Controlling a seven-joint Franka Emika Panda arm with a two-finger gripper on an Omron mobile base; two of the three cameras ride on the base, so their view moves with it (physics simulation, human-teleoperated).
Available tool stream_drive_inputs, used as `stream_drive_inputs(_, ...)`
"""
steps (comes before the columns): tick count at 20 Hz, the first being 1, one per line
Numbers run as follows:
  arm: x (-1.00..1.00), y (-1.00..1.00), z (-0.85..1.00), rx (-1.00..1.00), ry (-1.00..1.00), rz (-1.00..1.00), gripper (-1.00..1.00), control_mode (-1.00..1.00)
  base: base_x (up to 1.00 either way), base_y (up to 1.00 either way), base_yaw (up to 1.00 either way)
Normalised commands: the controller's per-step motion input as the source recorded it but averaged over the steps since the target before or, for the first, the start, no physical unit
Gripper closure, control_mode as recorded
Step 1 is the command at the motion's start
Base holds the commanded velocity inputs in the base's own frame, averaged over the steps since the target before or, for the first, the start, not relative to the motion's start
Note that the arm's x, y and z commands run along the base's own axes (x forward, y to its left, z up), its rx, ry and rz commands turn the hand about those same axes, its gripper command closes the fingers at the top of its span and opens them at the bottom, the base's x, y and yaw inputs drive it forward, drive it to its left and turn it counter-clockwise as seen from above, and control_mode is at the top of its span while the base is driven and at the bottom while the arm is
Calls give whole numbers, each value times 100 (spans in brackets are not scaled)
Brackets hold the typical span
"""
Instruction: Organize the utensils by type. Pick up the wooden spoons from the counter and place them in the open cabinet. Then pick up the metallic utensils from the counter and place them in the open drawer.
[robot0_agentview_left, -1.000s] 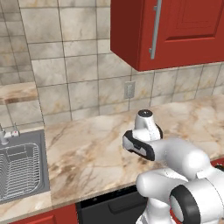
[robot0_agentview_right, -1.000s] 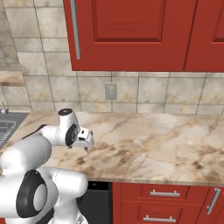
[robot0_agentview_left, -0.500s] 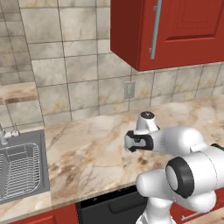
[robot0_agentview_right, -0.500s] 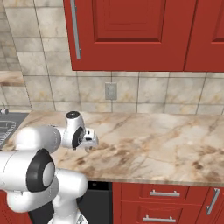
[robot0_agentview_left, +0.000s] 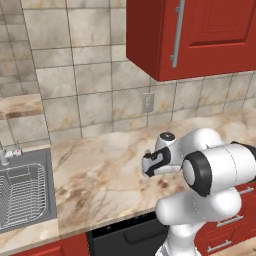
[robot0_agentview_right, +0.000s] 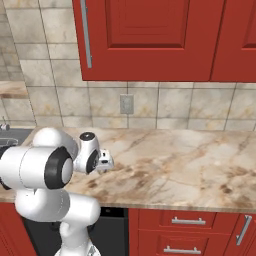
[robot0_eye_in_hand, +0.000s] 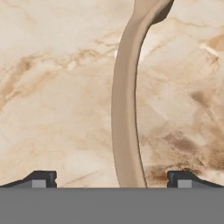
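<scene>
A pale wooden spoon (robot0_eye_in_hand: 124, 109) lies flat on the counter (robot0_eye_in_hand: 57, 87), seen close in the hand view: its long handle runs from 6 o'clock up to 12 o'clock with a slight bow toward 9, and the start of the bowl is cut off by the top edge just right of 12. It is tan all over (no darker handle that can be made out). The handle passes between the gripper's (robot0_eye_in_hand: 112, 177) two dark fingertips (robot0_eye_in_hand: 41, 178), which stand far apart at 7 and 5 o'clock, well clear of the wood on both sides; the jaws are spread wide and hold nothing.

In the left base view the gripper (robot0_agentview_left: 150, 164) hangs low over the counter (robot0_agentview_left: 95, 175), a little right of centre, pointing down toward 8 o'clock. In the right base view the gripper (robot0_agentview_right: 104, 161) sits at about 7 o'clock from centre, above the marbled counter (robot0_agentview_right: 175, 160).

Further out, a sink (robot0_agentview_left: 22, 195) lies at 8 o'clock in the left base view, a wall outlet (robot0_agentview_right: 126, 104) is on the tiles, and a red wall cabinet (robot0_agentview_right: 145, 35) with a grey bar handle fills 12 o'clock, its door shut.
</scene>
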Motion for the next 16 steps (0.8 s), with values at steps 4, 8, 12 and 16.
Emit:
stream_drive_inputs(4,16,0,-17,0,0,4,-100,-100,0,0,0)
stream_drive_inputs(8,12,0,-14,0,1,0,-100,-100,0,0,0)
stream_drive_inputs(12,11,0,-13,0,5,0,100,-100,0,0,0)
stream_drive_inputs(16,5,0,-11,0,2,0,100,-100,0,0,0)
